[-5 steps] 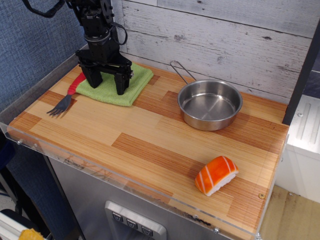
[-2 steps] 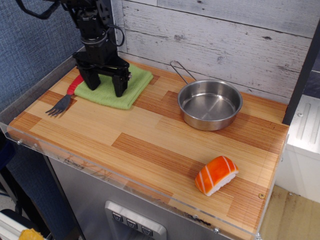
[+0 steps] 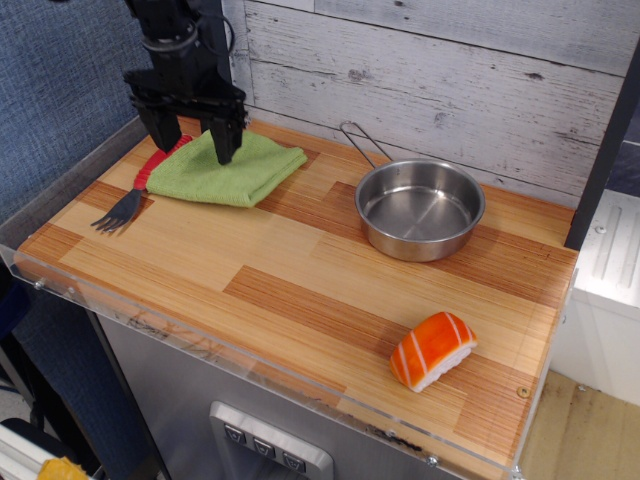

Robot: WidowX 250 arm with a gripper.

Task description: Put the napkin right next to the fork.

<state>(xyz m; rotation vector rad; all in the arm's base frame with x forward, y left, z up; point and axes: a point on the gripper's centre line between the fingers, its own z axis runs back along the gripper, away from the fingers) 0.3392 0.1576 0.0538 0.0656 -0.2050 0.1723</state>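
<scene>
The light green napkin (image 3: 230,169) lies rumpled and partly raised at the back left of the wooden tabletop. The fork (image 3: 135,190), with red handle and grey tines, lies right beside the napkin's left edge, its handle touching or slightly under the cloth. My gripper (image 3: 190,142) hangs above the napkin's back left corner, fingers spread open and empty, the right one still touching the cloth.
A steel pan (image 3: 420,208) with a wire handle stands at the back right. A piece of salmon sushi (image 3: 432,350) lies near the front right edge. A plank wall rises behind the table (image 3: 300,280); a clear lip runs along the front.
My gripper has lifted up and moved left and back, pulling the napkin up with it. The fork has stayed where it was.
</scene>
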